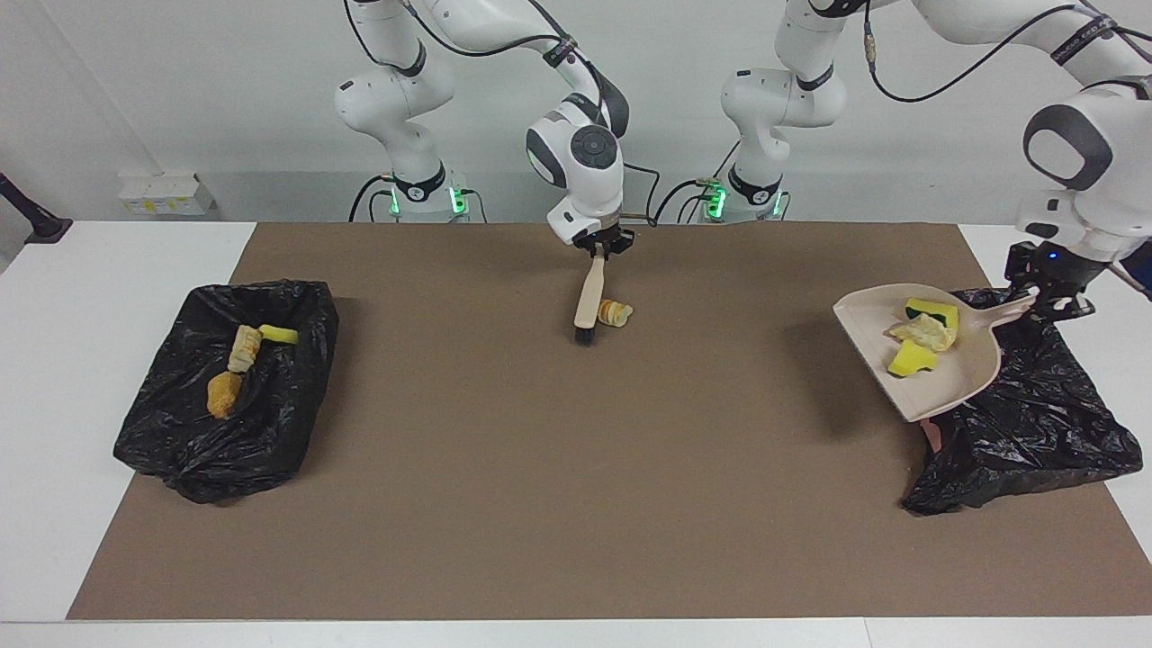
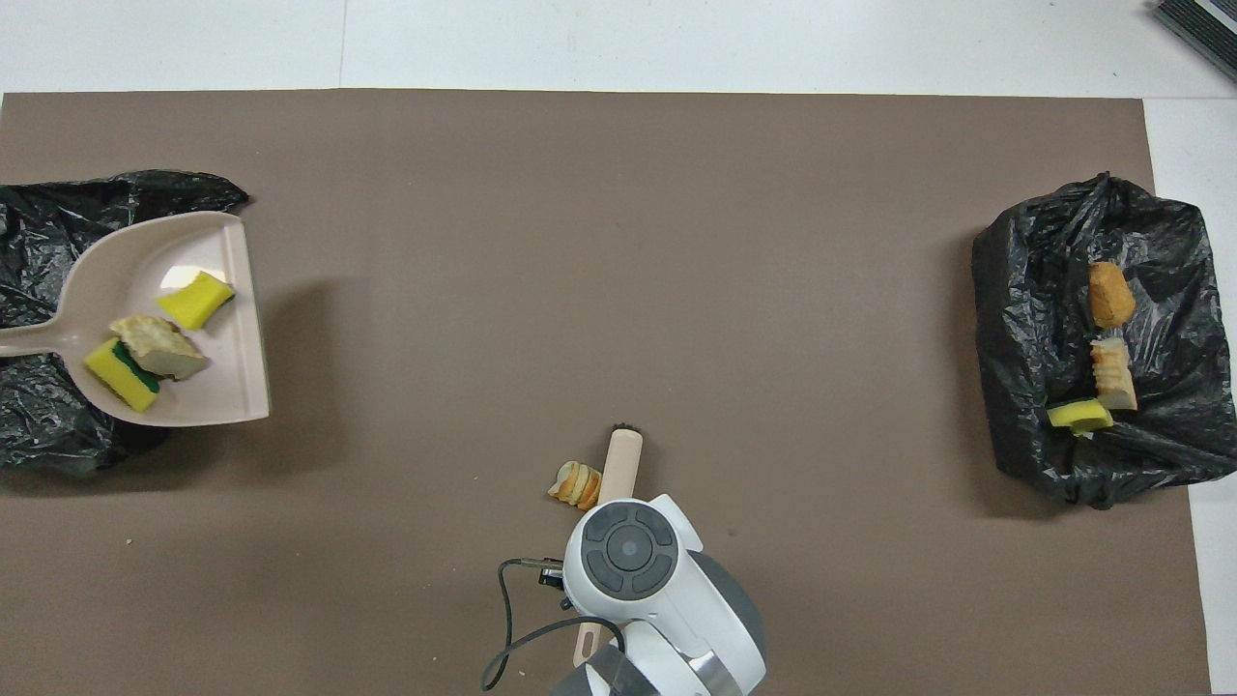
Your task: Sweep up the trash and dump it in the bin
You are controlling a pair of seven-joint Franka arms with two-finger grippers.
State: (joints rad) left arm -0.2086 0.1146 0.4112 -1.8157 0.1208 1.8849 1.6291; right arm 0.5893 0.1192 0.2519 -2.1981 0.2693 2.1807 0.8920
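Seven scraps of trash show. Three ride in the raised beige dustpan [image 1: 936, 382] over the black bin bag [image 1: 1035, 423] at the left arm's end: a green-backed yellow sponge piece [image 1: 936, 312], a cream bread chunk [image 1: 925, 332] leaning on it, and a plain yellow sponge piece [image 1: 911, 360] nearest the pan's lip. A sliced tan bread chunk [image 1: 616, 313] lies on the counter, touching the brush [image 1: 589, 301]. In the other black bag [image 1: 180, 432] lie a yellow sponge piece [image 1: 279, 335], a tan bread chunk [image 1: 244, 348] and an orange-brown chunk [image 1: 223, 394].
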